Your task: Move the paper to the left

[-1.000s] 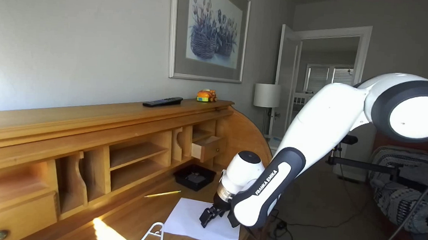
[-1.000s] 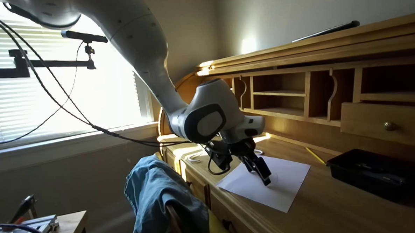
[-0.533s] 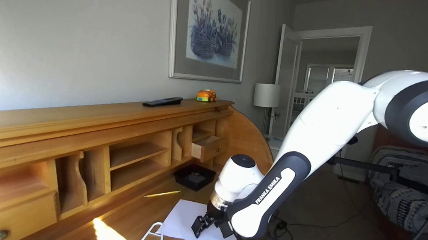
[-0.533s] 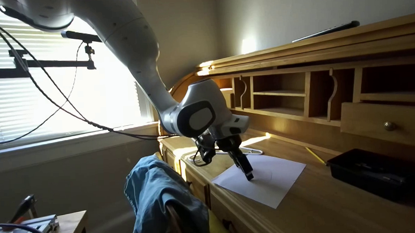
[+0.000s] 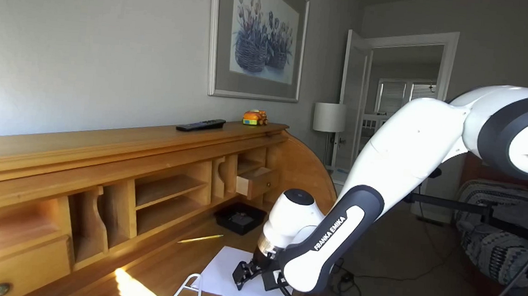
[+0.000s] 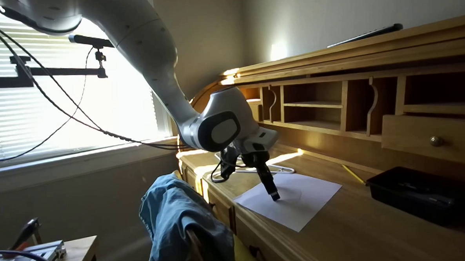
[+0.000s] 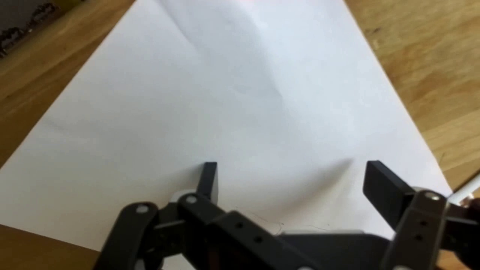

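The paper [image 5: 221, 273] is a plain white sheet lying on the desk, under my gripper in both exterior views [image 6: 315, 193]. It fills most of the wrist view [image 7: 240, 112] and has a few faint creases. My gripper [image 5: 238, 283] is open, with its fingers pointing down at the middle of the sheet. In an exterior view the fingertips [image 6: 275, 197] are at the paper's surface, seemingly touching it. In the wrist view the two fingers [image 7: 291, 165] stand wide apart with only paper below and between them. The arm hides the paper's near right part in an exterior view.
A white wire loop stand [image 5: 199, 285] is right by the paper's edge; it also shows in an exterior view [image 6: 283, 170]. A yellow pencil [image 5: 200, 239] and black tray [image 5: 222, 220] lie behind the paper. Cubbies [image 5: 167, 197] line the desk's back. A cloth-draped chair [image 6: 177, 219] stands in front.
My gripper has moved towards the wire stand, and the paper has slid a little the same way and turned slightly. The wrist has turned somewhat. The pencil, tray and stand have not moved.
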Robot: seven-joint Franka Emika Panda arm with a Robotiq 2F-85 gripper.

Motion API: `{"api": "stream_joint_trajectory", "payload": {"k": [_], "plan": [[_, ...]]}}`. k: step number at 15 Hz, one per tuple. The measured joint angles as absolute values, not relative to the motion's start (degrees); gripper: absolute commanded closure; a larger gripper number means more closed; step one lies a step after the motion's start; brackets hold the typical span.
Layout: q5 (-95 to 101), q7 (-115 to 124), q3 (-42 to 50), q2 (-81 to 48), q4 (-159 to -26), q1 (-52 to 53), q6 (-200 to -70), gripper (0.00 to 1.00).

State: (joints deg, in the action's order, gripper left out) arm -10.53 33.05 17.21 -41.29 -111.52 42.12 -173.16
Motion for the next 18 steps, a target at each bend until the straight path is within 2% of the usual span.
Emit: {"api": "stream_joint_trajectory", "payload": {"k": [18], "plan": [[-10.5, 53.4, 18.7, -44.9, -105.4, 45.2, -171.7, 0.0]]}}
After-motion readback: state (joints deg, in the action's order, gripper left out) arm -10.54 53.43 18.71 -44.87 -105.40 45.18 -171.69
